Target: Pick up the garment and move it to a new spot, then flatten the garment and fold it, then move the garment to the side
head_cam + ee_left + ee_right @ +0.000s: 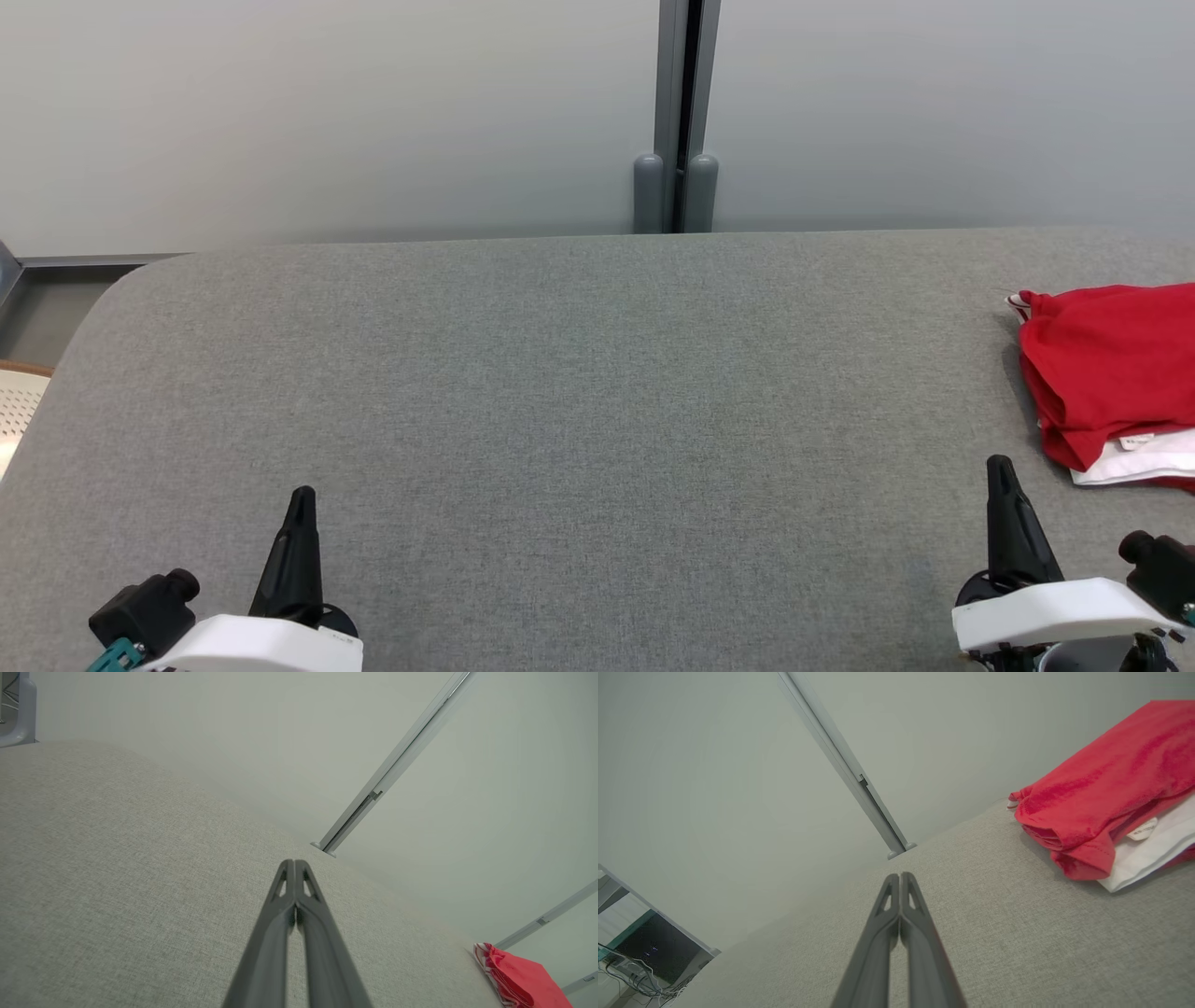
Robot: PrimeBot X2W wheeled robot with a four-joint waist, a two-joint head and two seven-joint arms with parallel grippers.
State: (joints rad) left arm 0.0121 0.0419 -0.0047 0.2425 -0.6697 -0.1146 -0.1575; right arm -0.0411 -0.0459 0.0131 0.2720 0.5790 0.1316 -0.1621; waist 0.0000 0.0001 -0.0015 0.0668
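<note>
Left claw and right claw are sitting pinched shut, holding nothing, at the bench's near edge. The red garment is lying loosely folded by the right edge: maybe all done, maybe just waiting.

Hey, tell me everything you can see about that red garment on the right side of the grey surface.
The garment is red, soft-looking cloth, bunched in loose folds, with white fabric and a small white label showing at its near edge. It lies at the right end of the grey fabric surface, partly cut off by the head view's edge. Only that surface touches it; the right gripper is apart.
</note>
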